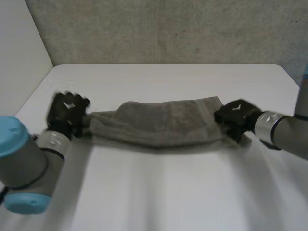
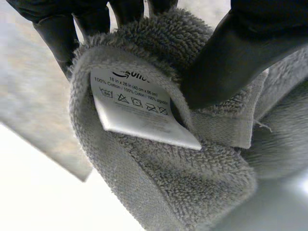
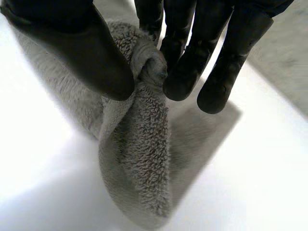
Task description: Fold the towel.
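Note:
A grey towel [image 1: 163, 122] hangs stretched between my two hands, sagging just above the white table [image 1: 163, 192]. My left hand [image 1: 68, 111] is shut on the towel's left end. In the left wrist view the thumb [image 2: 231, 62] pinches the bunched towel [image 2: 163, 183] against the fingers, with a white care label [image 2: 137, 108] sticking out. My right hand [image 1: 236, 115] is shut on the right end. In the right wrist view its thumb [image 3: 91, 53] and fingers [image 3: 185, 62] pinch a gathered fold of the towel [image 3: 139, 159], which drapes down to the table.
The white table's far edge [image 1: 163, 65] meets a grey wall [image 1: 168, 29]. A pale wall [image 1: 19, 48] stands at the left. Bare tabletop lies in front of the towel.

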You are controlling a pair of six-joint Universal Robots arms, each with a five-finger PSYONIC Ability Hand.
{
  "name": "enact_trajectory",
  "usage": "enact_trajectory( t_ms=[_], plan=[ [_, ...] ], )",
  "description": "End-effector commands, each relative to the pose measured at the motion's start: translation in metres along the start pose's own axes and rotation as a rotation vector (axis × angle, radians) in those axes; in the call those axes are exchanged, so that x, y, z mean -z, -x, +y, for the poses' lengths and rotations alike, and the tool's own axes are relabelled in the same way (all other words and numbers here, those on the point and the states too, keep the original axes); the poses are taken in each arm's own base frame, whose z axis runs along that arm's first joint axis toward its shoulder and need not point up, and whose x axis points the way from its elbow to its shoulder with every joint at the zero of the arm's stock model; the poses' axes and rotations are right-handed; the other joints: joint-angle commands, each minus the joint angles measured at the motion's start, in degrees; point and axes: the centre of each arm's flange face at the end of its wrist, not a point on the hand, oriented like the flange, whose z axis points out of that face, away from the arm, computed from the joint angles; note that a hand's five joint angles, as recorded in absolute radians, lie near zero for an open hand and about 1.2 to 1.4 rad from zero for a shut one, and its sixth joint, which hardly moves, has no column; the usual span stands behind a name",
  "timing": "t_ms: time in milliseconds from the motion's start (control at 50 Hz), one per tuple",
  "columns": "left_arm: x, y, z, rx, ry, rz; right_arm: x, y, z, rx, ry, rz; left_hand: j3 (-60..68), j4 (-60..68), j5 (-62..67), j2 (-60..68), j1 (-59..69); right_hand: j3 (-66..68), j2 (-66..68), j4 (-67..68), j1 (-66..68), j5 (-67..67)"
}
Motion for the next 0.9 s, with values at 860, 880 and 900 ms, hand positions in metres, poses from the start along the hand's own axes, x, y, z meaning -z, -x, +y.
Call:
enact_trajectory(
  t_ms=[860, 880, 900],
  plan=[
    [-0.100, 0.079, -0.080, 0.406, -0.204, -0.017, -0.011, -0.096, -0.116, 0.276, -0.547, 0.549, -8.2, -6.5, -14.2, -5.4, -2.2, 3.5, 5.5, 3.4, 6.2, 4.5],
    [-0.101, 0.089, -0.096, 0.449, -0.297, -0.049, 0.003, -0.100, -0.132, 0.283, -0.644, 0.614, -8.2, -6.5, -14.2, -5.4, -2.2, 3.5, 5.5, 3.4, 6.2, 4.5],
    [-0.101, 0.089, -0.097, 0.450, -0.298, -0.049, 0.003, -0.100, -0.132, 0.283, -0.645, 0.615, -8.2, -6.5, -14.2, -5.4, -2.2, 3.5, 5.5, 3.4, 6.2, 4.5]
  ],
)
